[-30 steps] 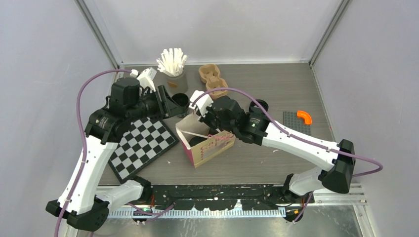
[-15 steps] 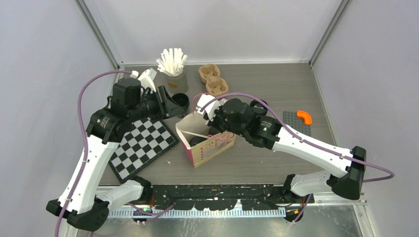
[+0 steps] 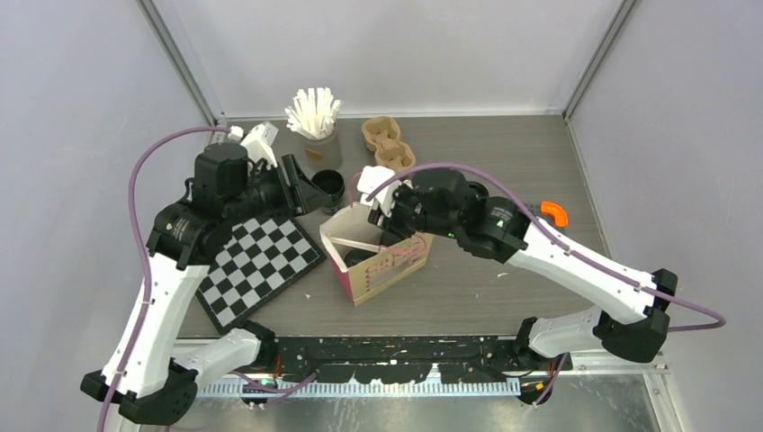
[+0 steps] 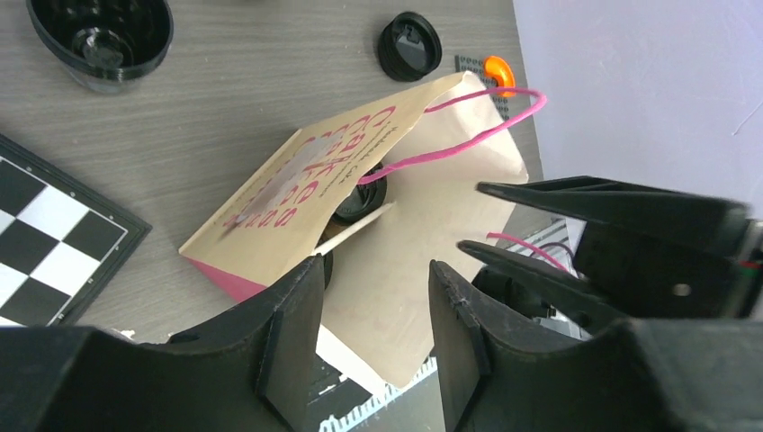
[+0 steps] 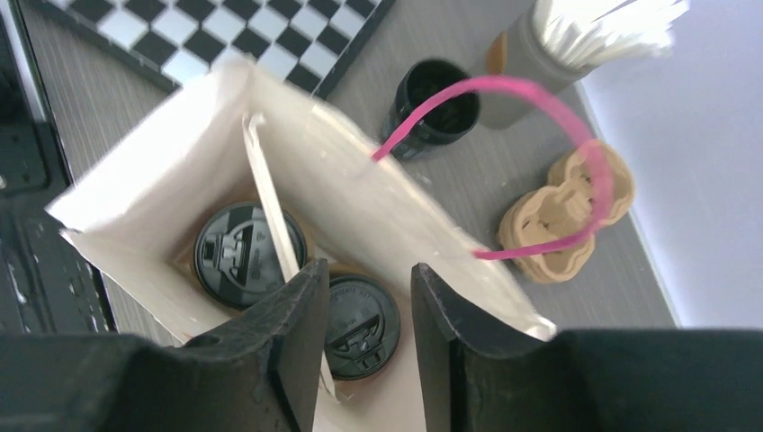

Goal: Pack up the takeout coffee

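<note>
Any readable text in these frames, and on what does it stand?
"Cake": large pink letters on the side of the beige paper bag with pink cord handles; the letters after it and the smaller print are blurred.
Raised marks on the round black plastic lids inside the bag: too small to read.

**Soft, even light — crisp from above, smeared at the wrists**

The top view is bright and evenly lit, with only faint shadows on the table (image 3: pixel 540 144). The paper bag (image 4: pixel 432 243) shows motion-blurred lettering at centre-left. The white sticks (image 5: pixel 612 22) smear at upper right — left gripper (image 4: pixel 378 264) and right gripper (image 5: pixel 369 267) sit dark and soft along the bottom edges.
</note>
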Available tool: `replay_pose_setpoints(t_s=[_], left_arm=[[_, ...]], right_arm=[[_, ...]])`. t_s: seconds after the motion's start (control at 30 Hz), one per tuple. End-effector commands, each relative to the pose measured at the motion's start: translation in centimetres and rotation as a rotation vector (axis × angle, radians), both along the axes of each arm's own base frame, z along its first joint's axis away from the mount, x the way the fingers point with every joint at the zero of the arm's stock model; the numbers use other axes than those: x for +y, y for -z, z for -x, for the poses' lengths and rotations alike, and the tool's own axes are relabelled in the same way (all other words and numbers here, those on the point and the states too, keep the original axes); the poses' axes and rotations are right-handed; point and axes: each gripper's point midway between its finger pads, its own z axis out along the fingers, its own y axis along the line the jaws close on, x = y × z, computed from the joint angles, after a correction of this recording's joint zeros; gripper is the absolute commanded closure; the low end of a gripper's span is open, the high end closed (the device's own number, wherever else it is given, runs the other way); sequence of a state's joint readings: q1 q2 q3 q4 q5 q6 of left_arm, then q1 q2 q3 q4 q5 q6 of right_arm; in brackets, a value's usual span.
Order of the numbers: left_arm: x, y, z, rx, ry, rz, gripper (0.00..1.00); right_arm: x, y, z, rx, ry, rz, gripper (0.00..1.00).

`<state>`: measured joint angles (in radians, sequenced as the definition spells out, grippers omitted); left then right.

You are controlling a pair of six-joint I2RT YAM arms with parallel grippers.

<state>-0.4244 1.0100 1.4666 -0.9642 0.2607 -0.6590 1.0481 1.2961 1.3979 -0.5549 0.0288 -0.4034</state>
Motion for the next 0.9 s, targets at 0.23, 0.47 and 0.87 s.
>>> replay_pose_setpoints(t_s=[0.23, 0.47, 0.87], left_arm=[[2.1, -9.8, 1.6, -0.300, 0.003, -0.015, 0.47], [3.6, -11.4, 2.8, -0.450, -0.029, -0.016, 0.00], [5.0, -4.4, 6.4, -0.390, -0.037, 0.002, 0.00]], right_arm=[[-5.6, -12.7, 2.4, 0.215, 0.314, -0.432, 0.13], [-15.9, -10.5, 4.2, 0.378, 0.719, -0.604, 0.10], [-25.7, -10.6, 6.1, 0.380, 0.992, -0.831, 0.09]])
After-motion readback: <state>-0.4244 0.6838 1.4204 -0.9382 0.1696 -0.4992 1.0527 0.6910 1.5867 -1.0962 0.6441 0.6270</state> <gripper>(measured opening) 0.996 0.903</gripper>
